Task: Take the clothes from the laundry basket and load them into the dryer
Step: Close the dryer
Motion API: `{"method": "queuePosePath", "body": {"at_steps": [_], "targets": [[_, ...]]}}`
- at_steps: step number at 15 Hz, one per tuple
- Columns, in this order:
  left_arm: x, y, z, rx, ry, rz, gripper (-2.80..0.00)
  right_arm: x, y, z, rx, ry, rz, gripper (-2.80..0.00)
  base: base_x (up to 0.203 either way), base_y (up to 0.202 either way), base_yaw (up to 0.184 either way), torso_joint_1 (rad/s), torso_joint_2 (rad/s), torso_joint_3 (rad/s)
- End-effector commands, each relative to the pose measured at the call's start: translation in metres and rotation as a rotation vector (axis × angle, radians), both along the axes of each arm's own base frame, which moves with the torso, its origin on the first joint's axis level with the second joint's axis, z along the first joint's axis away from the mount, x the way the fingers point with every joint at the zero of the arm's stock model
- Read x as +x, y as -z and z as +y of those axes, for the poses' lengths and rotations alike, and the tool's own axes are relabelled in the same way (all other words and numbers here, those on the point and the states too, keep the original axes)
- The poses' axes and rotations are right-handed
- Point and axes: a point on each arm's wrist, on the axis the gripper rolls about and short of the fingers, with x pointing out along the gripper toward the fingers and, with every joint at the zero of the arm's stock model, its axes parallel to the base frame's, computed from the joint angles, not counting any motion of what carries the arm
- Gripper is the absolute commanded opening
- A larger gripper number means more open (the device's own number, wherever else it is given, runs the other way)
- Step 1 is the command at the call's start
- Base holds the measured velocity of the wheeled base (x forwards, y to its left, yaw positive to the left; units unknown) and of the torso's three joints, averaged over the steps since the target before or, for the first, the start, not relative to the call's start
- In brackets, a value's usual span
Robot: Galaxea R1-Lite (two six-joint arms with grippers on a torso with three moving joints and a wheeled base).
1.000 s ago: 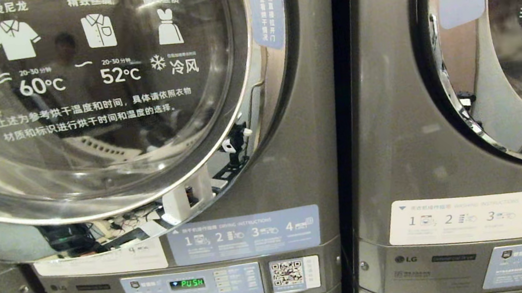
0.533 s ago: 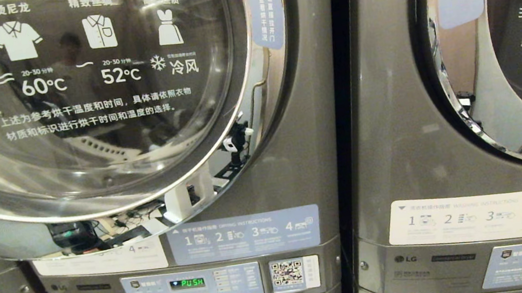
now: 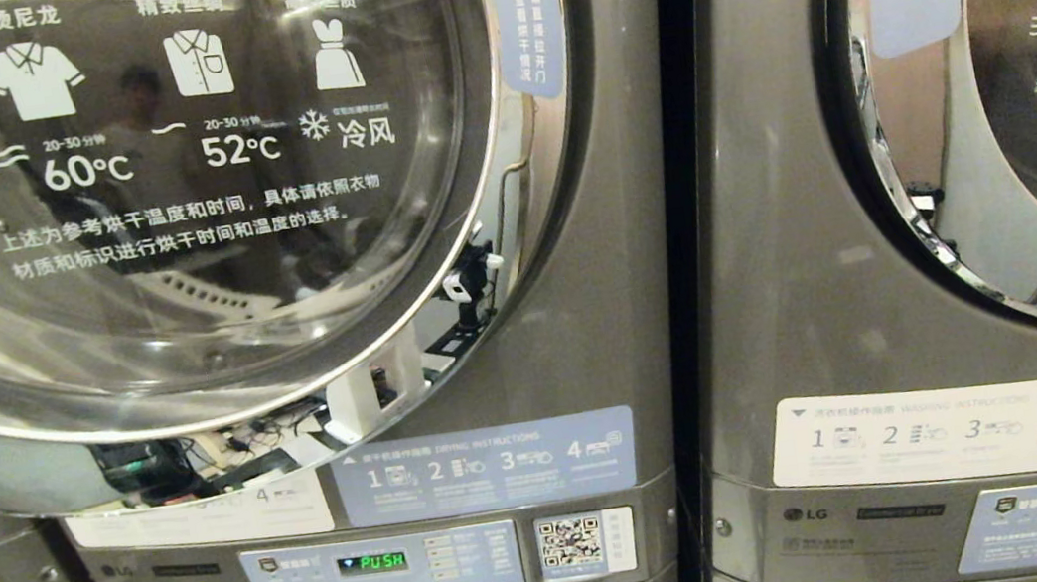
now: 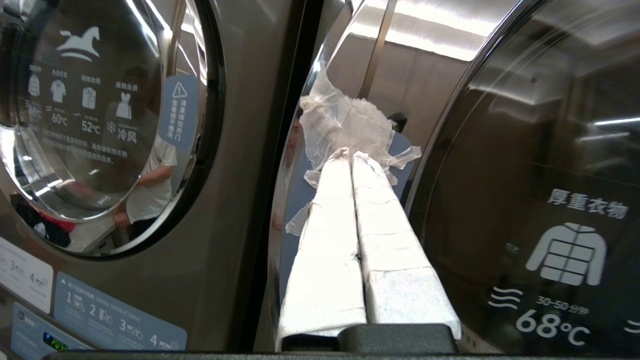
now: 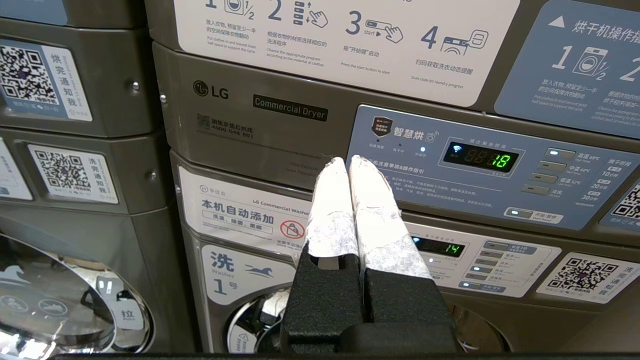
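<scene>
My left gripper [image 4: 350, 156], its two white-wrapped fingers pressed together on nothing, points at the chrome rim of the grey dryer's round glass door [image 4: 525, 165], where a crumpled scrap of clear plastic film [image 4: 345, 117] sits just past the tips. My right gripper [image 5: 348, 161] hangs parked, fingers together, before the blue control panel [image 5: 480, 165]. No clothes or laundry basket show anywhere, so I judge loading done; the left arm is pushing the ajar door shut.
</scene>
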Motion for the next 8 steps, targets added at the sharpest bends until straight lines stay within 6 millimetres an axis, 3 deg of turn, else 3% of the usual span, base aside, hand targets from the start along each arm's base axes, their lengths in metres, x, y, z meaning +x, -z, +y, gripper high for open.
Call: {"method": "queuePosePath", "body": {"at_steps": [1,8], "targets": [[0.016,0.004,0.005,-0.014,0.001,0.036,-2.80,0.000,0.000,0.000,-0.001,-0.001,0.001,-2.80,0.000,0.000,0.000,0.000,0.00,0.000],[0.072,0.018,0.023,-0.036,-0.005,0.098,-2.80,0.000,0.000,0.000,0.000,0.001,-0.002,-2.80,0.000,0.000,0.000,0.000,0.00,0.000]]}}
